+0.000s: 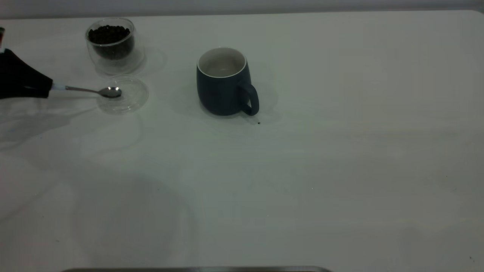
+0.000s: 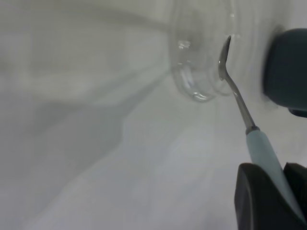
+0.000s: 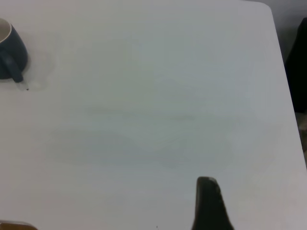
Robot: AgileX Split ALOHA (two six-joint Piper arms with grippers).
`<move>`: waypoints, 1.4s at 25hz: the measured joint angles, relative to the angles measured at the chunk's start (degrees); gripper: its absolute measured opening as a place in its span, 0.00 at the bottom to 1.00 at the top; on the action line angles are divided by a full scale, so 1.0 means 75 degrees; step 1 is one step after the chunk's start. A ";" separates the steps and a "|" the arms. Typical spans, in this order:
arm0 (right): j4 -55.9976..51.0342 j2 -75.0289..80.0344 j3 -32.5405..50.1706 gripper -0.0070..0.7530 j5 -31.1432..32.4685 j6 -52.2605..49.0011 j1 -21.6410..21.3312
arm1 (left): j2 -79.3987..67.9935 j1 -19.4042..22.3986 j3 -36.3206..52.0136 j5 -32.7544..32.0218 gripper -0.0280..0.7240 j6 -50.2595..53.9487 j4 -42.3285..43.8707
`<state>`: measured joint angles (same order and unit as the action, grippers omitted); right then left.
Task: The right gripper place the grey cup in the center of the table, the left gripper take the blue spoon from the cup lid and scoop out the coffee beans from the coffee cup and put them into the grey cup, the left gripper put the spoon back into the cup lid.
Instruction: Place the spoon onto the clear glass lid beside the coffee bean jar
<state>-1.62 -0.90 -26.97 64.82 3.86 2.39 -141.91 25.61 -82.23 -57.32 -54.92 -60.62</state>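
Note:
My left gripper at the table's left edge is shut on the pale blue handle of the blue spoon. The spoon's empty metal bowl lies over the clear cup lid. In the left wrist view the gripper pinches the spoon, with the lid beyond it. The coffee cup with coffee beans stands just behind the lid. The grey cup stands upright mid-table, handle toward the front; it also shows in the left wrist view and the right wrist view. Of my right gripper only one finger shows, over bare table.
A single dark speck, perhaps a bean, lies on the table just in front of the mug's handle. The table's rounded far-right corner shows in the right wrist view, with a dark object beyond the edge.

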 joint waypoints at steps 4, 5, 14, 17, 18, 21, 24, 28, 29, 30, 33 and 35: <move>0.0000 0.0000 0.0000 0.61 0.0000 -0.0007 0.0000 | -0.0240 0.0000 0.0000 0.0086 0.21 -0.0187 -0.0256; 0.0000 0.0000 0.0000 0.61 0.0000 -0.0007 0.0000 | -0.0299 0.0000 0.0000 0.0112 0.21 -0.0234 -0.0350; 0.0000 0.0000 0.0000 0.61 0.0000 -0.0007 0.0000 | -0.0702 0.0000 -0.0007 0.0135 0.21 -0.0661 -0.1183; 0.0000 0.0000 0.0000 0.61 0.0000 -0.0007 0.0000 | -0.0851 0.0000 -0.0007 0.0067 0.21 -0.0678 -0.1316; 0.0000 0.0000 0.0000 0.61 0.0000 -0.0007 0.0000 | -0.0896 0.0000 -0.0007 0.0029 0.21 -0.0692 -0.1342; 0.0000 0.0000 0.0000 0.61 0.0000 -0.0007 0.0000 | -0.1003 0.0000 -0.0007 -0.0067 0.21 -0.0784 -0.1432; 0.0000 0.0000 0.0000 0.61 0.0000 -0.0007 0.0000 | -0.1051 0.0000 -0.0007 -0.0130 0.21 -0.0951 -0.1451; 0.0000 0.0000 0.0000 0.61 0.0000 -0.0007 0.0000 | -0.1051 0.0000 -0.0007 -0.0150 0.21 -0.1155 -0.1451; 0.0000 0.0000 0.0000 0.61 0.0000 -0.0007 0.0000 | -0.1051 0.0000 -0.0007 -0.0150 0.21 -0.1179 -0.1451; 0.0000 0.0000 0.0000 0.61 0.0000 -0.0007 0.0000 | -0.1051 0.0000 -0.0007 -0.0150 0.21 -0.1209 -0.1451; 0.0000 0.0000 0.0000 0.61 0.0000 -0.0007 0.0000 | -0.1051 0.0000 -0.0007 -0.0150 0.21 -0.1254 -0.1451; 0.0000 0.0000 0.0000 0.61 0.0000 -0.0007 0.0000 | -0.1051 0.0000 -0.0007 -0.0150 0.21 -0.1262 -0.1471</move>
<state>-1.62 -0.90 -26.97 64.82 3.80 2.39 -149.79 25.61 -82.28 -58.44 -64.38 -71.66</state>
